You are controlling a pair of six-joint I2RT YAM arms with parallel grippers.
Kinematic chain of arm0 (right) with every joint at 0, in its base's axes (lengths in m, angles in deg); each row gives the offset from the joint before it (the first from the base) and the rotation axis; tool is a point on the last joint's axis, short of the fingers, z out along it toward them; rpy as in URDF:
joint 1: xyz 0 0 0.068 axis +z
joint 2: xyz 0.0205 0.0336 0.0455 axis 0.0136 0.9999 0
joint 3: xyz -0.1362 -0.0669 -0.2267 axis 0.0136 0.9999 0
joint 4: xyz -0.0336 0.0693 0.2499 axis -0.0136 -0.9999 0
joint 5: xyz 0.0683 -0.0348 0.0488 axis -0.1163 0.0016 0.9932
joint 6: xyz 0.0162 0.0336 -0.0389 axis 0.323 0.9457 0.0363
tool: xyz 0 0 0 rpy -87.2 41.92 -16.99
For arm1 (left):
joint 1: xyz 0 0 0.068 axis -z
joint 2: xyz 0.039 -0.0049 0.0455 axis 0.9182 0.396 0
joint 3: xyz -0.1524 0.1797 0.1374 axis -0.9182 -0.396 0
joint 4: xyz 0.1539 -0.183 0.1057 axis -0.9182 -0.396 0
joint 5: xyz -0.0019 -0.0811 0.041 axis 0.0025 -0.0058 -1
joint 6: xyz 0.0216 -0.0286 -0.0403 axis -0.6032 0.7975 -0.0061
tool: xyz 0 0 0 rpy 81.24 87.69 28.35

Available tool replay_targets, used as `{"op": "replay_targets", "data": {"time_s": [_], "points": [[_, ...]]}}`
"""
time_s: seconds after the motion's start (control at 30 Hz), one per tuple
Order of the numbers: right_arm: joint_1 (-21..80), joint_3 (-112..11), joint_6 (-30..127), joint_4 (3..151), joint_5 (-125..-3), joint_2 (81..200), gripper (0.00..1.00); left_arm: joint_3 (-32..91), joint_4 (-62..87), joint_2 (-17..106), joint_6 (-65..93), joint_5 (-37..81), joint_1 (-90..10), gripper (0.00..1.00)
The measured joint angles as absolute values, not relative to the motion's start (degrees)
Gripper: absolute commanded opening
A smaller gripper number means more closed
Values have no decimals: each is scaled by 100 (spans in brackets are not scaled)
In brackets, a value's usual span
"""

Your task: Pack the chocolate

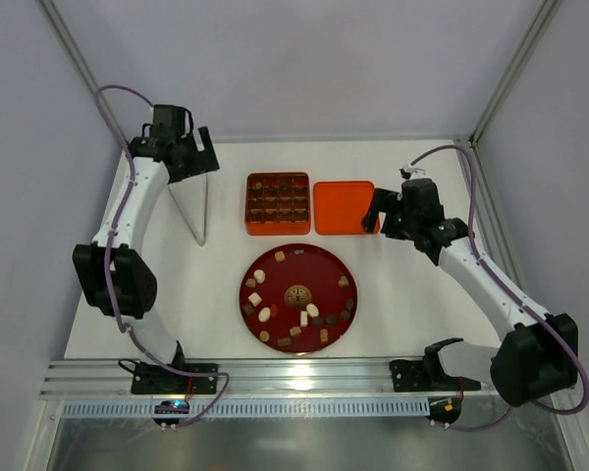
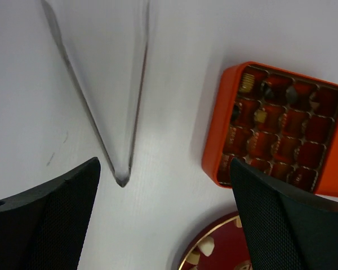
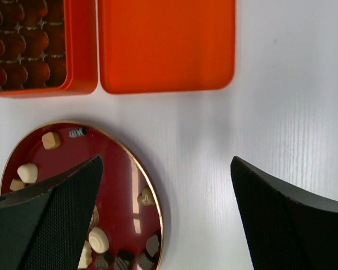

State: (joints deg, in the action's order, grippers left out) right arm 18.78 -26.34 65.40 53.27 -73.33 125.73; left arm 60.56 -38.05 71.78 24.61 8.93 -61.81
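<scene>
Several small chocolate pieces (image 1: 265, 314), dark brown, tan and cream-white, lie scattered on a round dark-red plate (image 1: 319, 270) at the table's middle. An orange box (image 1: 277, 203) with a grid of cells stands behind the plate; some cells seem to hold pieces. My left gripper (image 1: 194, 162) hangs open and empty at the back left, far from the plate. My right gripper (image 1: 378, 218) is open and empty above the table to the right of the plate. The right wrist view shows that gripper (image 3: 166, 163), the plate (image 3: 112, 169) and pieces (image 3: 98, 239).
The orange lid (image 1: 344, 207) lies flat to the right of the box and also shows in the right wrist view (image 3: 166, 42). A pair of thin V-shaped metal tongs (image 1: 198, 211) lies left of the box, below my left gripper (image 2: 164, 169). The box (image 2: 279, 124) shows there too.
</scene>
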Motion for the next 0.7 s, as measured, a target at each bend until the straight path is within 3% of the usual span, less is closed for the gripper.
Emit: {"op": "replay_targets", "data": {"time_s": [0.17, 0.27, 0.4, 0.7], "points": [[1356, -3709, 6429, 5375, -7335, 14109, 81, 5295, -3617, 6378, 2612, 1140, -5239, 93], [1056, -4476, 6333, 5338, -7191, 15268, 68, 4928, -3547, 6140, 2706, 1437, -4629, 93], [796, -5350, 6234, 5198, -6968, 16557, 66, 4784, -3501, 6076, 2841, 1896, -4218, 93], [698, -6378, 6097, 4790, -6837, 17670, 50, 5166, -3265, 6382, 3071, 2480, -3702, 93]]}}
